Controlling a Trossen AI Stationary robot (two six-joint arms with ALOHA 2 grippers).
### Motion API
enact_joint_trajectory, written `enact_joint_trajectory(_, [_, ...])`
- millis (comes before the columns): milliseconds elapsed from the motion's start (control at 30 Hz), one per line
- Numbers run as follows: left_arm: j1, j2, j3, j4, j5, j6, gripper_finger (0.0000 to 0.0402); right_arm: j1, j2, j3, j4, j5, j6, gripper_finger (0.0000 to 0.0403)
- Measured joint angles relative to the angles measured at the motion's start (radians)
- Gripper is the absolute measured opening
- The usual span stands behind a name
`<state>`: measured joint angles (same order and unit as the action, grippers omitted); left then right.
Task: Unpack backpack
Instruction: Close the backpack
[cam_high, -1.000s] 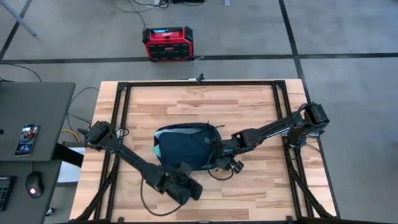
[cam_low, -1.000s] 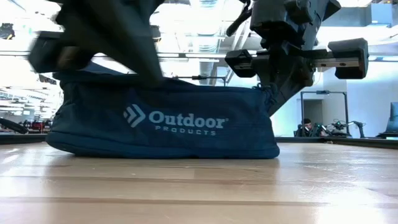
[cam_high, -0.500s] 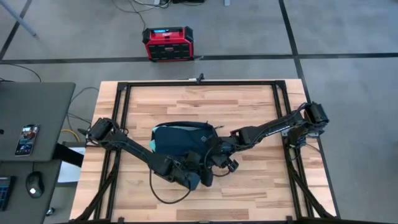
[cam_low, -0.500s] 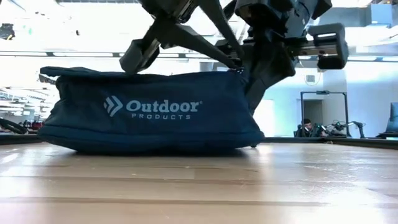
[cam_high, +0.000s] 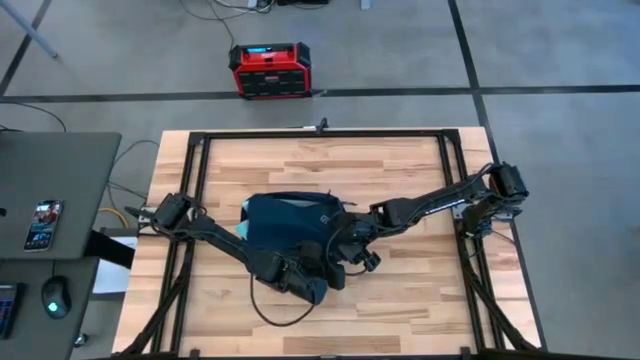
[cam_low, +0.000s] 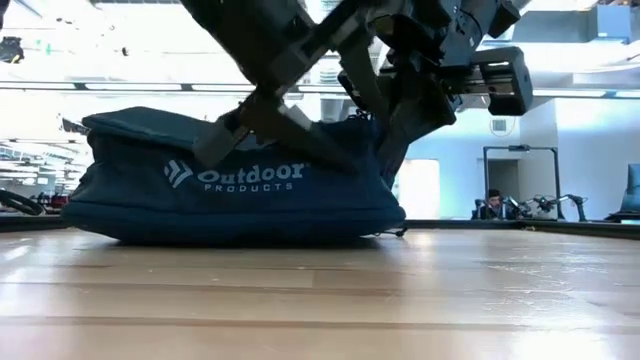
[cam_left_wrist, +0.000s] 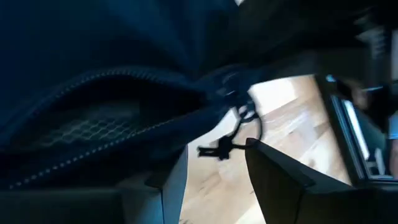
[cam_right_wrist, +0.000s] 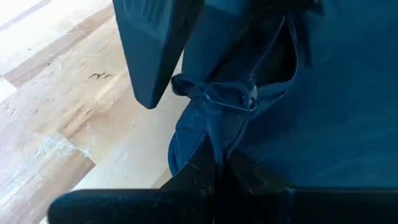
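**Right jaws pinch the backpack's corner, left jaws spread at the zipper**

The right gripper (cam_right_wrist: 211, 158) has its fingers clamped together on a bunched fold of the backpack (cam_high: 290, 222), right at the bag's corner where the zipper (cam_right_wrist: 273, 78) ends. The left gripper (cam_left_wrist: 214, 177) comes in with its fingers parted, wooden worktop (cam_high: 400, 300) showing between them, and a dark zipper pull cord (cam_left_wrist: 227, 140) dangling just ahead of the tips. Its fingers hold nothing.

From above, the bag lies near the middle of the worktop, a little toward the left edge, with both grippers crowded at its near right corner. At table height, the bag sits flat on the wood, logo (cam_low: 235, 176) facing out, and the two arms cross over its right end.

On the floor beyond the far edge stands a red-black box (cam_high: 271, 69).
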<state>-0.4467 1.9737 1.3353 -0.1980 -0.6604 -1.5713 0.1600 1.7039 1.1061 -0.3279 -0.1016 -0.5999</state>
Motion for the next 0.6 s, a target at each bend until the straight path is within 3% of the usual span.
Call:
enact_joint_trajectory(433, [0.059, -0.003, 0.001, -0.009, -0.012, 0.093, 0.0143, 0.009, 0.000, 0.000, -0.007, -0.047, -0.015, 0.0000])
enact_joint_trajectory(533, [0.065, -0.003, 0.001, -0.007, 0.012, 0.116, 0.0109, 0.006, 0.000, 0.000, -0.012, -0.049, -0.023, 0.0000])
enact_joint_trajectory(600, [0.068, -0.004, 0.001, -0.002, 0.038, 0.134, 0.0059, 0.006, 0.000, 0.000, -0.015, -0.052, -0.031, 0.0000])
